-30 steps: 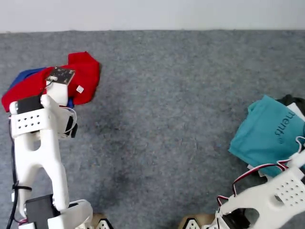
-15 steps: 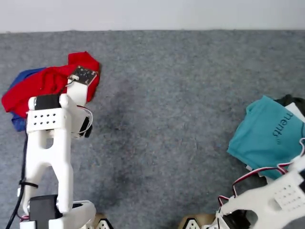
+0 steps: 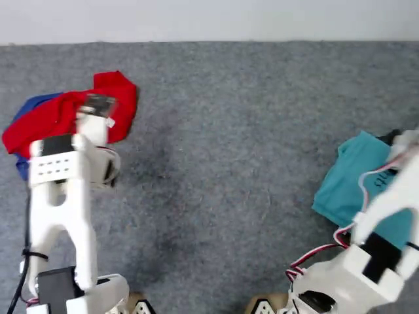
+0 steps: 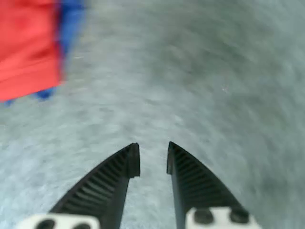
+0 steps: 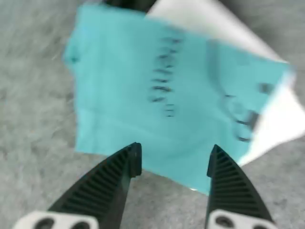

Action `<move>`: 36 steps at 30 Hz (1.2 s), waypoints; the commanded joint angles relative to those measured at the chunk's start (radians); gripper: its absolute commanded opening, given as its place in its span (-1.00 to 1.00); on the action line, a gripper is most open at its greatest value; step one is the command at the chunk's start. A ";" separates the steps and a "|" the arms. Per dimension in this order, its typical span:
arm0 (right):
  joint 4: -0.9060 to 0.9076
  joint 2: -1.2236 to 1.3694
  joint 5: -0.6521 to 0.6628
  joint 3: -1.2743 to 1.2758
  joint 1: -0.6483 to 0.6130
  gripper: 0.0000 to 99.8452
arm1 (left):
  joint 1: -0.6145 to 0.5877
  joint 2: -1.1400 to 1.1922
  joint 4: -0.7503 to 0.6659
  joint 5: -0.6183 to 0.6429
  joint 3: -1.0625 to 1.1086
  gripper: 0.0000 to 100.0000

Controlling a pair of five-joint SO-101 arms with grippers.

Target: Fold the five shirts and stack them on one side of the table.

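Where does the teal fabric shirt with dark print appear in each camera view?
High view: teal shirt at the right edge.
Right wrist view: teal shirt just beyond the open right gripper, over a white garment.
Left wrist view: a red shirt over blue cloth.
Shared landmark: the grey carpeted tabletop.

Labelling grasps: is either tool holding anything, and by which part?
Nothing is held. The left tool is open over the grey table; the right tool is open above the teal shirt, not gripping it.
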 commanded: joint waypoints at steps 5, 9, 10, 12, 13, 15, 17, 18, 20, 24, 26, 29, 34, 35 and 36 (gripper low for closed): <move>0.038 -0.050 0.011 0.026 -0.119 -0.54 | -0.272 0.012 -0.052 0.063 -0.260 -0.78; 0.039 -0.050 0.011 0.026 -0.137 -0.54 | -0.342 0.192 -0.209 0.063 -0.346 -0.78; 0.039 -0.050 0.011 0.026 -0.137 -0.54 | -0.348 0.255 -0.252 0.063 -0.366 -0.78; 0.041 -0.050 0.011 0.026 -0.137 -0.54 | -0.350 0.394 -0.282 0.064 -0.427 -0.78; 0.041 -0.050 0.011 0.026 -0.136 -0.54 | -0.347 0.463 -0.281 0.071 -0.469 -0.78; 0.041 -0.050 0.011 0.026 -0.134 -0.54 | -0.347 0.589 -0.281 0.123 -0.561 -0.78; 0.041 -0.050 0.011 0.026 -0.133 -0.54 | -0.350 0.706 -0.279 0.192 -0.677 -0.78; 0.041 -0.050 0.011 0.026 -0.134 -0.54 | -0.351 0.756 -0.264 0.219 -0.743 -0.78; 0.041 -0.050 0.011 0.026 -0.134 -0.54 | -0.347 0.853 -0.203 0.253 -0.883 -0.78; 0.041 -0.050 0.011 0.028 -0.136 -0.54 | -0.350 1.039 -0.103 0.258 -1.171 -0.78; 0.041 -0.050 0.011 0.028 -0.136 -0.54 | -0.350 1.134 -0.049 0.256 -1.296 -0.78; 0.042 -0.050 0.011 0.028 -0.136 -0.54 | -0.339 1.275 0.031 0.256 -1.463 -0.79; 0.042 -0.050 0.008 0.028 -0.137 -0.54 | -0.282 1.445 0.222 0.253 -1.724 -0.80; 0.042 -0.050 0.008 0.028 -0.137 -0.54 | -0.264 1.468 0.264 0.253 -1.782 -0.82; 0.042 -0.050 0.008 0.028 -0.137 -0.54 | -0.241 1.485 0.302 0.253 -1.840 -0.87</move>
